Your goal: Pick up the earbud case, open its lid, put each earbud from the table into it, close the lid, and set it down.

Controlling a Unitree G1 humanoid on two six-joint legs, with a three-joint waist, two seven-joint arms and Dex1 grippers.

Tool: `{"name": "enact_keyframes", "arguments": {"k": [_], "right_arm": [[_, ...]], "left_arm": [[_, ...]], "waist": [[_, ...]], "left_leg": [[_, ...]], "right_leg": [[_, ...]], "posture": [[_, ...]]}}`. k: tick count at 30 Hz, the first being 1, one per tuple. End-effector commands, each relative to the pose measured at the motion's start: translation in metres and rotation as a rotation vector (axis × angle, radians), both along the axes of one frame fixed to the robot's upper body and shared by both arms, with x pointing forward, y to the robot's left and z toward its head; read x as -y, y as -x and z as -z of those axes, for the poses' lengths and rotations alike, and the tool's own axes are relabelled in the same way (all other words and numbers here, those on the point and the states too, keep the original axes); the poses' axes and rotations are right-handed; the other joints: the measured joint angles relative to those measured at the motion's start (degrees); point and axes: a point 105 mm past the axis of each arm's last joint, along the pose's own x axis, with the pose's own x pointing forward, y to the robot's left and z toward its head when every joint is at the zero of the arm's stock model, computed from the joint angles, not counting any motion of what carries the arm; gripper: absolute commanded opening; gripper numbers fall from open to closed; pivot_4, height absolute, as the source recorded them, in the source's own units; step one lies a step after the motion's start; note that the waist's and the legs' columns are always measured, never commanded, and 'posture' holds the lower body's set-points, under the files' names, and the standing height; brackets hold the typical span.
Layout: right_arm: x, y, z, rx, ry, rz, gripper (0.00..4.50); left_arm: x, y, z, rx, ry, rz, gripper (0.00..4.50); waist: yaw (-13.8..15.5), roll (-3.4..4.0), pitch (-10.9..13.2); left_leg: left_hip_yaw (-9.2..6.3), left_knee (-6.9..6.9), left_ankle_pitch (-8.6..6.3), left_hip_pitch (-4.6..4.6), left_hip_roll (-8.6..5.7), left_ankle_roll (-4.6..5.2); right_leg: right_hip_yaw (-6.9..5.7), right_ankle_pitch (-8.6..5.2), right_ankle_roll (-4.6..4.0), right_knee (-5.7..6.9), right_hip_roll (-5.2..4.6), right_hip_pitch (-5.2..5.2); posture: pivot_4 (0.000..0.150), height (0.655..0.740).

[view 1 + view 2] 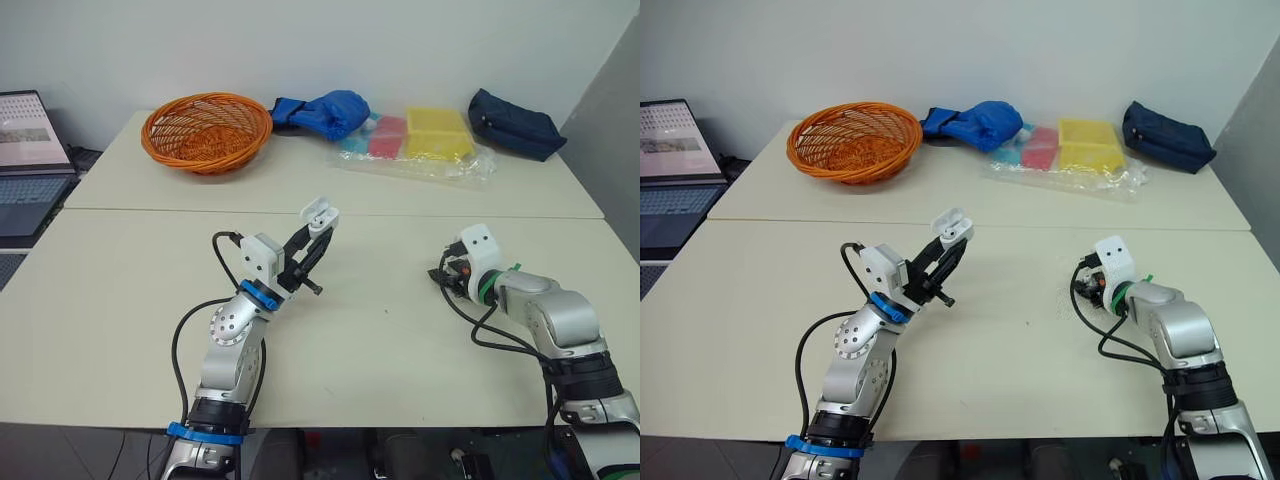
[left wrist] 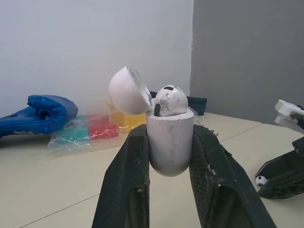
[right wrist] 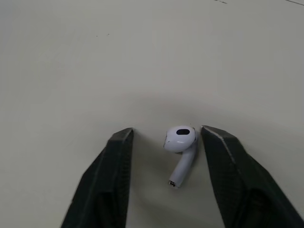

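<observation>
My left gripper [image 1: 318, 228] is raised above the table's middle, shut on the body of the white earbud case [image 2: 170, 142]. The case stands upright with its lid [image 2: 124, 90] tipped back, and one white earbud [image 2: 168, 100] sits in it. My right gripper [image 3: 166, 133] is down at the table [image 1: 380, 330] on the right, open. A second white earbud [image 3: 180, 142] lies flat on the table between its fingers, closer to one finger [image 3: 223, 156]. In the left wrist view the right gripper [image 2: 285, 175] shows with that earbud [image 2: 260, 180] at its tips.
At the back of the table are an orange wicker basket [image 1: 206, 130], a blue glove [image 1: 322, 112], a clear bag of coloured boxes [image 1: 420, 140] and a dark blue pouch [image 1: 515, 122]. A laptop [image 1: 25, 160] sits far left.
</observation>
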Motion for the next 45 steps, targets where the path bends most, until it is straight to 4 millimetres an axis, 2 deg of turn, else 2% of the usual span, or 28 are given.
{"name": "enact_keyframes", "arguments": {"k": [1,2,3,7,11,13,14,16,19,23,25,31,34,36,40,45], "right_arm": [[0.014,-0.001,0.003,-0.005,0.022,0.049,0.89],[0.016,-0.002,0.003,-0.005,0.023,0.051,0.53],[0.018,-0.001,0.003,-0.01,0.023,0.044,0.38],[0.023,0.009,0.003,-0.023,0.048,-0.042,0.4],[0.009,0.051,-0.021,-0.049,0.125,-0.462,0.4],[0.033,0.07,-0.023,-0.106,0.304,-0.618,0.4],[0.05,0.08,-0.023,-0.166,0.387,-0.686,0.4],[0.077,0.093,-0.022,-0.266,0.482,-0.76,0.4],[0.111,0.103,-0.019,-0.387,0.539,-0.774,0.4],[0.142,0.102,-0.017,-0.426,0.623,-0.76,0.4],[0.156,0.101,-0.01,-0.454,0.652,-0.739,0.4],[0.17,0.098,0.001,-0.459,0.709,-0.725,0.4],[0.17,0.099,0.003,-0.46,0.696,-0.709,0.4],[0.169,0.098,0.005,-0.457,0.665,-0.689,0.4],[0.171,0.1,0.008,-0.464,0.654,-0.668,0.4],[0.176,0.107,0.009,-0.477,0.64,-0.646,2.11]], "left_arm": [[0.002,0.003,-0.012,0.056,0.005,0.009,0.75],[0.002,0.003,-0.012,0.056,0.005,0.009,0.75],[0.002,0.003,-0.012,0.059,0.001,0.011,0.75],[0.002,0.003,-0.012,0.058,0.002,0.012,0.75],[0.001,0.004,-0.01,0.054,0.005,0.011,0.75],[0.001,0.005,-0.007,0.049,0.007,0.01,0.75],[0.002,0.005,-0.006,0.047,0.012,0.008,0.75],[0.003,0.005,-0.005,0.044,0.021,0.005,0.75],[0.006,0.007,-0.005,0.043,0.029,0.005,0.75],[0.006,0.01,-0.005,0.042,0.035,-0.001,0.75],[0.006,0.011,-0.005,0.043,0.04,-0.005,0.75],[0.006,0.011,-0.005,0.043,0.039,-0.007,0.75],[0.006,0.013,0.002,0.031,0.032,0.006,0.75],[0.005,0.013,0.007,0.03,0.027,0.007,0.75],[0.002,0.011,0.009,0.028,0.029,0.003,0.75],[0.002,0.012,0.012,0.025,0.023,0.02,0.75]], "waist": [[0.1,0.0,0.0],[0.1,0.0,0.0],[0.1,0.0,0.0],[0.5,0.0,0.0],[1.2,0.12,0.0],[1.3,0.16,0.0],[1.3,0.26,0.0],[1.3,0.23,0.0],[1.1,0.23,0.0],[1.0,0.25,0.0],[0.8,0.28,0.0],[0.7,0.27,0.0],[0.7,0.24,0.0],[0.6,0.23,0.0],[0.6,0.22,0.0],[0.6,0.22,0.0]], "left_leg": [[0.0,0.0,0.0,0.0,0.0,0.0],[0.01,0.02,0.0,0.0,-0.01,0.0],[0.02,0.02,0.0,0.0,0.0,0.0],[0.06,0.03,0.0,0.0,-0.02,0.0],[0.08,-0.03,0.0,-0.05,-0.04,0.01],[0.07,-0.04,-0.02,-0.05,-0.05,0.03],[0.07,-0.03,-0.04,-0.05,-0.08,0.05],[0.14,-0.02,-0.05,0.0,-0.11,0.07],[0.28,0.02,-0.04,0.15,-0.05,0.07],[0.36,0.02,-0.04,0.29,-0.03,0.07],[0.4,0.02,-0.03,0.31,-0.03,0.07],[0.43,0.02,-0.03,0.35,-0.03,0.06],[0.42,0.06,-0.03,0.42,-0.03,0.06],[0.44,0.04,-0.04,0.83,-0.04,0.05],[0.43,0.11,-0.03,0.99,-0.05,0.06],[0.44,0.1,-0.03,1.02,-0.05,0.06]], "right_leg": [[0.0,0.01,0.02,0.0,-0.01,0.0],[-0.01,0.03,0.04,-0.01,-0.02,0.01],[-0.02,0.04,0.06,-0.02,-0.03,0.01],[-0.02,0.07,0.11,-0.05,-0.09,0.02],[-0.03,0.05,0.13,-0.15,-0.17,-0.02],[-0.03,0.05,0.14,-0.25,-0.08,-0.01],[0.0,0.05,0.14,-0.25,-0.07,-0.03],[-0.01,0.05,0.14,-0.26,-0.09,0.01],[0.03,0.1,0.07,-0.22,-0.07,0.05],[0.15,0.15,-0.01,-0.07,0.01,0.05],[0.19,0.16,-0.01,-0.04,0.01,0.04],[0.23,0.16,0.0,-0.04,0.03,0.07],[0.23,0.19,0.04,-0.06,0.02,0.2],[0.24,0.18,0.02,-0.17,-0.03,0.6],[0.25,0.07,-0.29,-0.19,-0.07,0.8],[0.24,0.07,-0.29,-0.17,-0.07,0.84]], "posture": [[0.15,0.74],[0.15,0.74],[0.15,0.74],[0.15,0.74],[0.15,0.74],[0.15,0.74],[0.15,0.74],[0.15,0.74],[0.15,0.74],[0.15,0.74],[0.15,0.74],[0.15,0.74],[0.15,0.74],[0.15,0.74],[0.15,0.74],[0.15,0.74]]}}
